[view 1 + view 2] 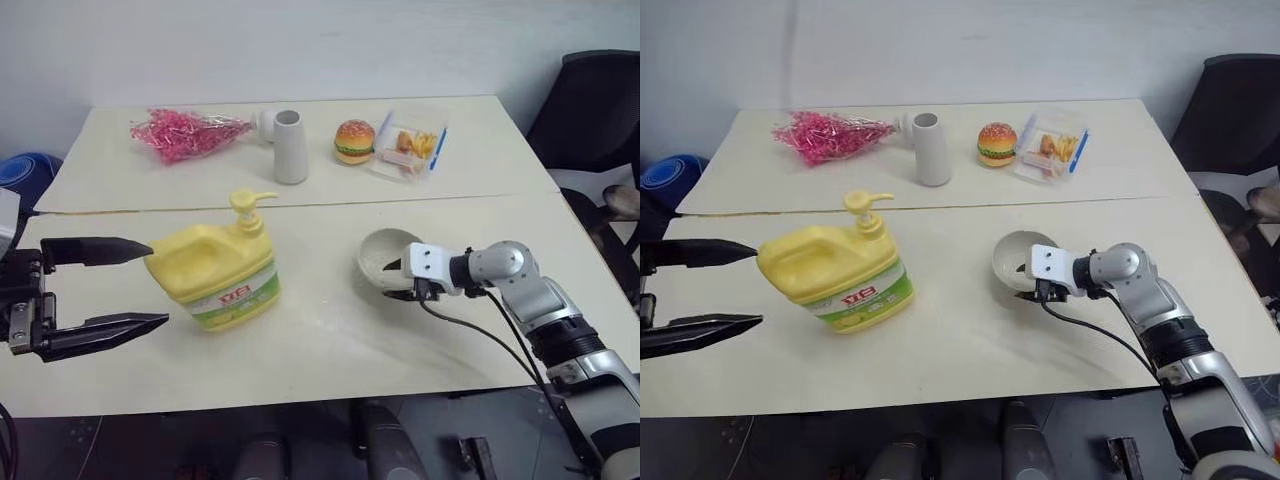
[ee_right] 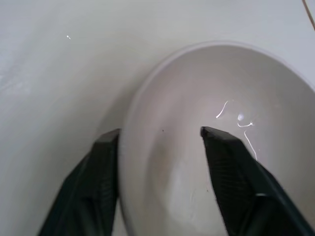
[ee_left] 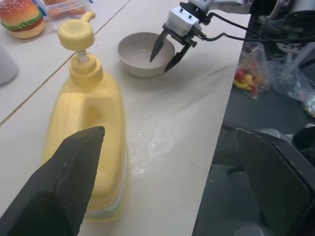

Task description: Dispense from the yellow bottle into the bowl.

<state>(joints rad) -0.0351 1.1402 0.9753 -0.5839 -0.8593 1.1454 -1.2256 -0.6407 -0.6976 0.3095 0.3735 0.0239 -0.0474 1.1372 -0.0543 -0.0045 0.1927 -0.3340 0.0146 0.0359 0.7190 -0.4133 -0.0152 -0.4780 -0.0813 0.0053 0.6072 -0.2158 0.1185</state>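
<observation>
Left eye view: left tool [image 1: 150, 284] gapes wide beside yellow bottle [image 1: 215, 270]; right tool [image 2: 160, 135], parted, straddles bowl [image 1: 385, 255] rim.

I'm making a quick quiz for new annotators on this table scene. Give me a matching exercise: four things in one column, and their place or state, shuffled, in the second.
Things:
1. yellow bottle
2. bowl
3. vase
4. left gripper

Places or states:
A. open beside the jug
B. straddled at its rim by the right gripper
C. upright on the far table, near the toy burger
D. upright, pump on top

Pairs: 1-D, 2-B, 3-C, 4-A
</observation>
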